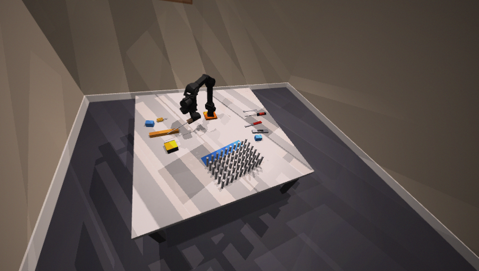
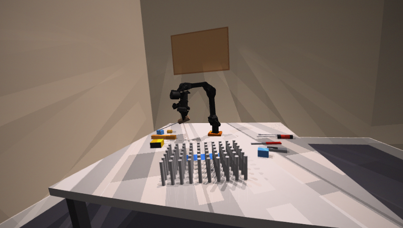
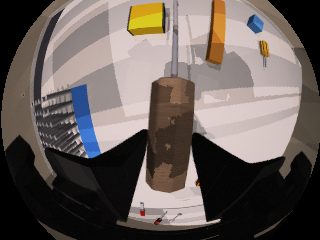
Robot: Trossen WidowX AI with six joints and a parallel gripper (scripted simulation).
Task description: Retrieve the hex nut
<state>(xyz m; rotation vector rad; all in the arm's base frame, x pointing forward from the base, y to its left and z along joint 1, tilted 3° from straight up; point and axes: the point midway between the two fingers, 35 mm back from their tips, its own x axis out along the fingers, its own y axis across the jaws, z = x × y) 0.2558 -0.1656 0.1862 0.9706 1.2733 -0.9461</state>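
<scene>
My gripper (image 1: 191,119) (image 2: 184,119) (image 3: 170,135) is shut on the brown wooden handle (image 3: 170,110) of a tool and holds it above the table. The tool's thin metal shaft (image 1: 178,127) (image 2: 168,126) (image 3: 175,45) points away to the left in the top and exterior views; its far tip is cut off in the wrist view. The grey metal spacers (image 1: 235,162) (image 2: 203,169) (image 3: 57,122) stand upright in rows. The blue taped strip (image 1: 204,159) (image 2: 194,156) (image 3: 80,107) lies along their robot-facing side. I cannot make out the hex nut among the spacers.
An orange bar (image 1: 163,133) (image 2: 164,137) (image 3: 217,32), a yellow-black block (image 1: 170,145) (image 2: 157,143) (image 3: 146,19), a blue block (image 1: 149,123) and a small yellow tool (image 1: 160,119) lie on the left. Red-handled tools (image 1: 257,123) (image 2: 284,136), a grey tool (image 1: 260,131) and another blue block (image 1: 258,137) lie on the right.
</scene>
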